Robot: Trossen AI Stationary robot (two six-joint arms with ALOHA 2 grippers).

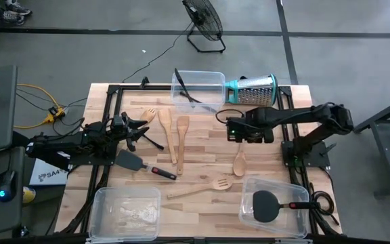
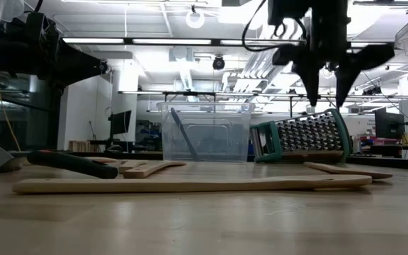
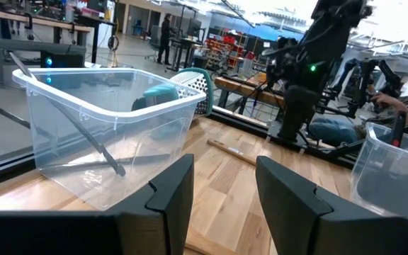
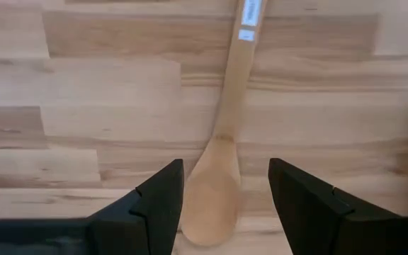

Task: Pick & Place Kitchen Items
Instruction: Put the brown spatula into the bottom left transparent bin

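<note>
Only a small part of the sorting is done. One black spatula with a red-black handle is already lying in the clear plastic bin nearest the right arm's base, and a thin black tool is leaning in the clear plastic bin at the far edge. A third clear plastic bin, near the left arm, is seen holding nothing that can be made out.

Much is left on the pale wooden table: two pale wooden spatulas, a pale slotted wooden fork, a second black spatula and others.

The right gripper is held above the table with its jaws spread and empty. Directly below and between them lies a pale wooden spoon. Its bowl is sitting right under the fingertips, and its handle is running straight away from the gripper, so the long axis is crossing the line between the two fingers squarely. A descent on the bowl or neck looks to be the likely next step.

The left gripper is waiting above the table, jaws parted and nothing between them, aimed level across the table toward the right arm.
</note>
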